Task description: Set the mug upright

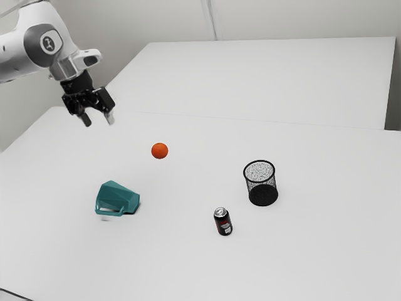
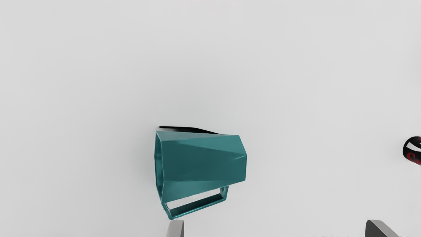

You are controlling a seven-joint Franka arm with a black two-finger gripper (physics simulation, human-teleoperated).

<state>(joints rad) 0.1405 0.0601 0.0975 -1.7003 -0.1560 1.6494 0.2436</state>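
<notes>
Tool (image 1: 99, 120) hangs open, apart from the sideways mug (image 2: 204, 161).

From where I stand, I count one teal mug (image 2: 204, 161), one orange ball (image 1: 160, 151), one black soda can (image 1: 223, 222), one black wire-mesh cup (image 1: 262, 193) and one robot arm (image 1: 39, 36): a single one of each.

Open gap between mug (image 2: 204, 161) and can (image 1: 223, 223), mesh bin (image 1: 262, 190) near can
</notes>
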